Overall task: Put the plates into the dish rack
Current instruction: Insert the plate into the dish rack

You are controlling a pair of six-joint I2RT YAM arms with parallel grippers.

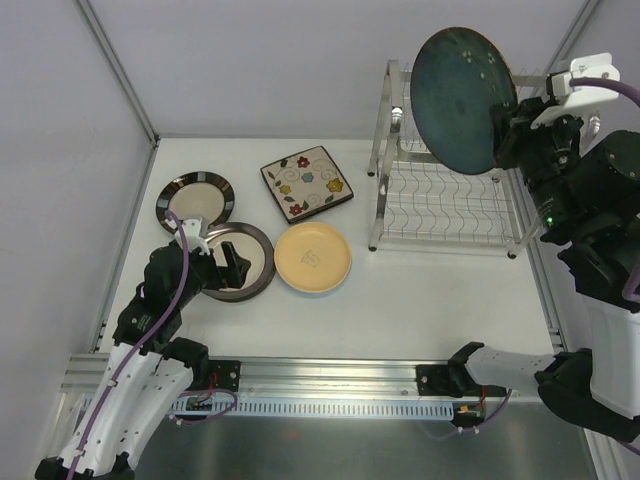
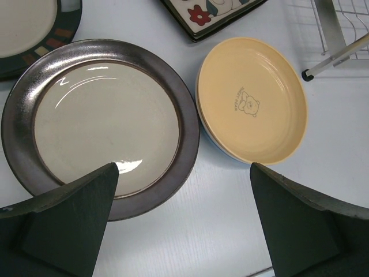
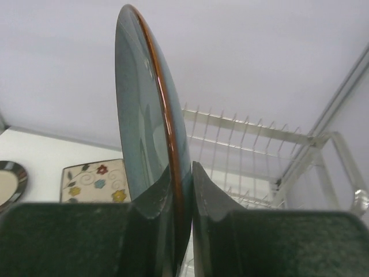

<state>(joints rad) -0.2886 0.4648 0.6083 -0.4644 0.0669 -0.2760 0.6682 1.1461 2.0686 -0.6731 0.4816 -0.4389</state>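
Above the dish rack (image 1: 440,200), the teal plate (image 1: 463,98) is standing upright, right gripper (image 3: 181,193) pinching its rim, while left gripper (image 2: 183,173) is hovering, jaws spread wide, over the brown-rimmed plate (image 2: 106,121) beside the tan plate (image 2: 253,98).

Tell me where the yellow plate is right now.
Top view: the yellow plate lies flat, right of the brown-rimmed plate and just in front of the square floral plate, left of the dish rack.

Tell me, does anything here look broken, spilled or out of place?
Nothing stands out. The right claw holds the teal plate on edge, raised near the upright dish rack; the other plates lie flat on the table, none visibly cracked.
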